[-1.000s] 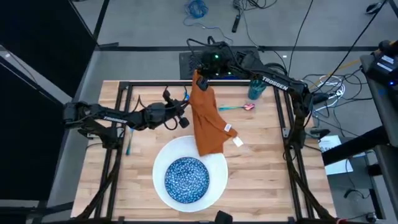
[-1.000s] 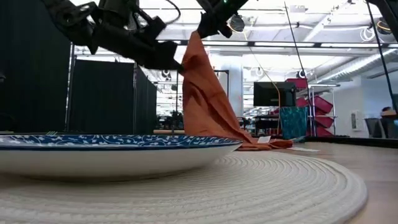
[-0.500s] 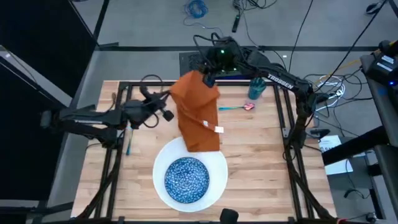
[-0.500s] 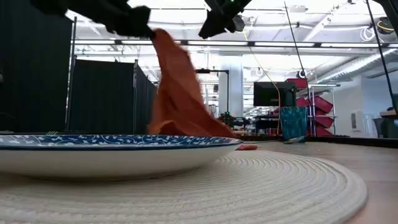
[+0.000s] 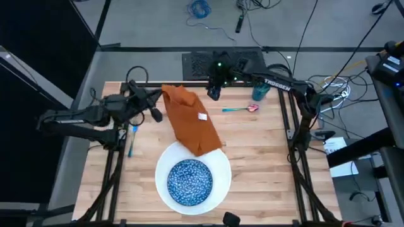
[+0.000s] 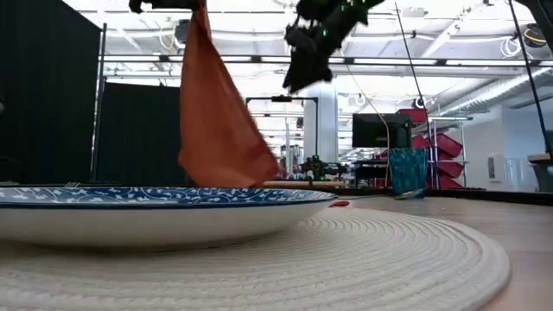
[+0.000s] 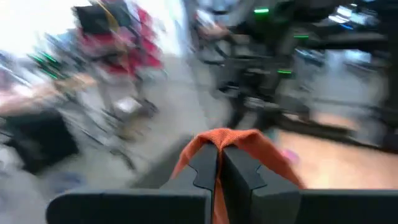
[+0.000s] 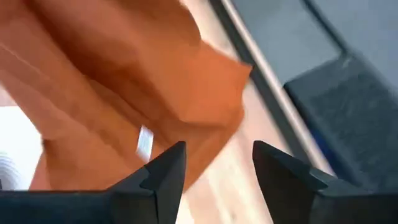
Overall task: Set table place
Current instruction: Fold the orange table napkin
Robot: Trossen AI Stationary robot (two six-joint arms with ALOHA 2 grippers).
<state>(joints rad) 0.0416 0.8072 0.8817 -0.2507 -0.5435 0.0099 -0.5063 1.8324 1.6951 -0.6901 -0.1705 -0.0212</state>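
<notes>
An orange napkin [image 5: 189, 123] hangs from my left gripper [image 5: 159, 103], which is shut on it above the table's far left part. The napkin's lower end [image 5: 203, 146] reaches the far rim of the white placemat [image 5: 222, 169]; whether it touches, I cannot tell. A blue speckled plate [image 5: 189, 180] sits on the placemat. My right gripper [image 5: 213, 94] stands open just right of the napkin, touching nothing. A teal cup [image 5: 259, 91] and a light-blue spoon [image 5: 235, 109] are at the far right, and a light-blue fork [image 5: 130, 140] lies at the left. My left gripper pinches the napkin's top edge [image 7: 231, 135] between its two shut fingers [image 7: 202, 168]. The cloth is bunched there; how many layers, I cannot tell. The fingers come level from the table's left side. The napkin hangs below them [image 6: 212, 112], slack and slanting toward the plate.
A black rail frame [image 5: 285, 126] runs around the wooden tabletop. A woven placemat [image 6: 371, 259] lies under the plate at the near edge. Bare wood [image 5: 259, 157] shows right of the plate.
My right gripper has let go of the napkin and dropped a little. My left gripper has taken the napkin's top and carried it toward the table's left edge. The napkin's lower part has swung left along with it, from beside the spoon to the placemat's far rim.
</notes>
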